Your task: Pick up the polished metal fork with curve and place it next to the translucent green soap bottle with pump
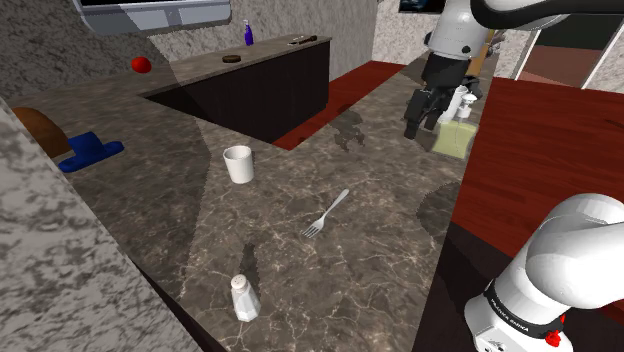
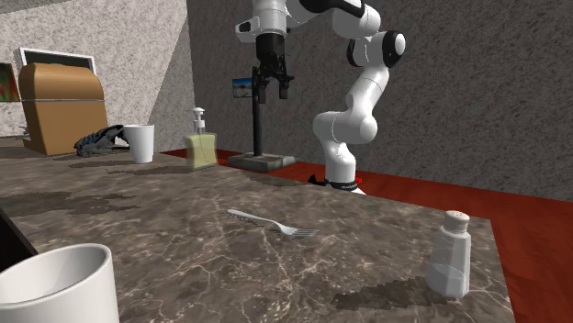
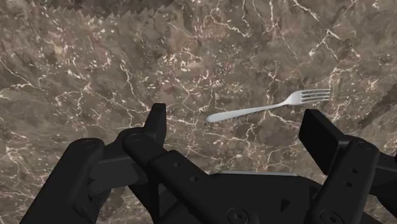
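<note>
A silver metal fork with a curved handle lies flat on the brown marble counter, tines toward the shaker end. The same fork sits mid-counter in the second exterior view. The translucent green soap bottle with a white pump stands at the counter's far end; this bottle is beside a white cup. My black gripper hangs high above the counter, close to the bottle, open and holding nothing. From the wrist, the fork lies far below, between the spread fingers.
A white cup stands mid-counter, a salt shaker near the fork's tine end. A second white cup is close to the soap bottle. A black camera stand rises behind the bottle. A red apple and blue object sit far off.
</note>
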Tool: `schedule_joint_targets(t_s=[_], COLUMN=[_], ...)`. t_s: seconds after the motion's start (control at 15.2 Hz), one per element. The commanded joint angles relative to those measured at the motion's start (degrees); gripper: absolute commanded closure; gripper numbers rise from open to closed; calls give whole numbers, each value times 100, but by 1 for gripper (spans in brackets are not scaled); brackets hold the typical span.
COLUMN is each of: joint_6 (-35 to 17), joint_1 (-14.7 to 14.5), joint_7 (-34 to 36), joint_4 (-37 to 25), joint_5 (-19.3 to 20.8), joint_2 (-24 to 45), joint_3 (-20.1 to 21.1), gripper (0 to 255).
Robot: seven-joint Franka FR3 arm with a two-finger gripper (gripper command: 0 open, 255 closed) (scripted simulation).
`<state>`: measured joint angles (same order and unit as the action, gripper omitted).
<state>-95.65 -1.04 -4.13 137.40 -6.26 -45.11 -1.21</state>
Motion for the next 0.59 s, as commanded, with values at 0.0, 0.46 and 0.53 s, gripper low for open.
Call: schedule_joint_targets(t_s=[0.0,0.46,0.53], joint_6=[0,-791,-917], joint_1=[0,316,364], joint_7=[0,2605,2974], joint_4=[0,642,678], joint_5=[0,-726,-828], joint_2=[0,155,244], joint_3=[0,1312,1508], gripper=[0,0,0])
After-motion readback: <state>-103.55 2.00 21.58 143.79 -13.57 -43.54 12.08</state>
